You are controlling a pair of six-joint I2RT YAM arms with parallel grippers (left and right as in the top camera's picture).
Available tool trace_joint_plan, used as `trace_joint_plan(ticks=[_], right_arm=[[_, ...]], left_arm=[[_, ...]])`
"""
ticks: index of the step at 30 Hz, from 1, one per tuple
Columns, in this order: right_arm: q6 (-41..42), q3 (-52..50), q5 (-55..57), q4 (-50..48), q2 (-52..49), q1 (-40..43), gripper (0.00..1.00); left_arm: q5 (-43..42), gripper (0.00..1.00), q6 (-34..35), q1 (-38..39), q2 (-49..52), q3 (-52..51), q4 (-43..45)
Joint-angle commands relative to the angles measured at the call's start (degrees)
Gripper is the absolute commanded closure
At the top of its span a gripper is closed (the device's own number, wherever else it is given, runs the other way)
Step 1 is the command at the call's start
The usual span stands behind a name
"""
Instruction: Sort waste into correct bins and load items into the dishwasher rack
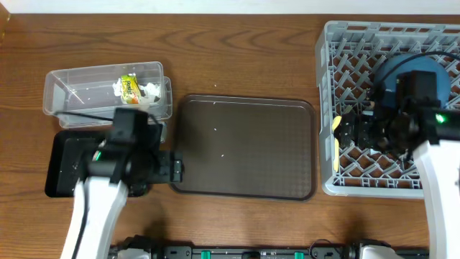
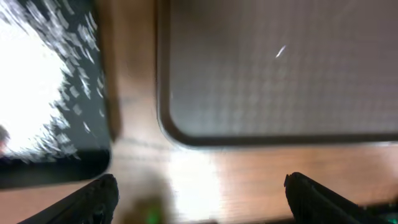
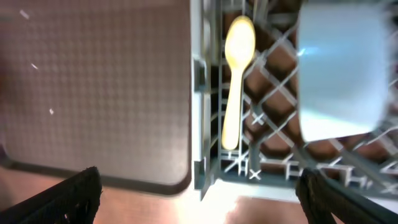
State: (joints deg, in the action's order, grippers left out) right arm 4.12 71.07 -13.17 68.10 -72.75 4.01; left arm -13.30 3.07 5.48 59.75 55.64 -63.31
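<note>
- The left gripper (image 1: 175, 170) hangs over bare tabletop at the near left corner of the brown serving tray (image 1: 244, 147), its claw spread wide with nothing between the fingers (image 2: 99, 194)
- Just to its left sits the black tray (image 1: 61, 165); the left wrist view shows white grains (image 2: 74, 93) scattered on it under hard glare
- Behind the black tray stands the clear tub (image 1: 72, 83), holding the green-and-orange snack wrapper (image 1: 129, 86) and a crumpled white tissue (image 1: 149, 91) side by side at its right end
- A few white specks (image 1: 215, 130) lie on the brown serving tray, which is close beside the tub
- The right gripper (image 1: 347, 129) hovers over the left side of the grey dishwasher rack (image 1: 374, 29), its claw spread to the full and gripping nothing
- The pale yellow spoon (image 3: 236, 81) lies flat in the rack's outermost left row, running along the wall beside the serving tray
- The light blue cup (image 3: 342, 68) rests in the rack just right of the spoon; which way its mouth faces cannot be told
- The dark blue plate (image 1: 402, 68) is in the rack toward the back, partly hidden by the right arm
</note>
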Motion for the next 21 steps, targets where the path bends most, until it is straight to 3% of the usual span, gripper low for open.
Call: trace_joint_plan(ticks=[1,6,7,9,14,21], right_arm=[[-1.3,-3.0,2.0,-2.6,8.9,0.4,0.01],[-1.6,-13.0,2.9,-10.7,24.4,0.4,0.01],[-1.6,-15.0,3.7,-11.7,27.3,0.4,0.01],[-1.6,-18.1,5.0,-12.2,32.2,0.4,0.01],[-1.2,-22.2,5.2,-11.3,38.8,0.4,0.01],[-1.2,-22.3,5.2,-6.3,39.5,0.4,0.01]], left_arm=[[3.0,0.12,-1.1,0.0,-10.8,-1.1,1.6],[5.3,0.12,0.4,0.0,-27.0,-3.4,5.7],[5.2,0.06,0.4,0.0,-29.7,-3.7,6.6],[5.2,0.05,0.4,0.0,-33.1,-3.7,7.9],[5.2,0.04,0.4,0.0,-37.4,-3.7,8.1],[5.2,0.04,0.4,0.0,-37.4,-3.7,6.6]])
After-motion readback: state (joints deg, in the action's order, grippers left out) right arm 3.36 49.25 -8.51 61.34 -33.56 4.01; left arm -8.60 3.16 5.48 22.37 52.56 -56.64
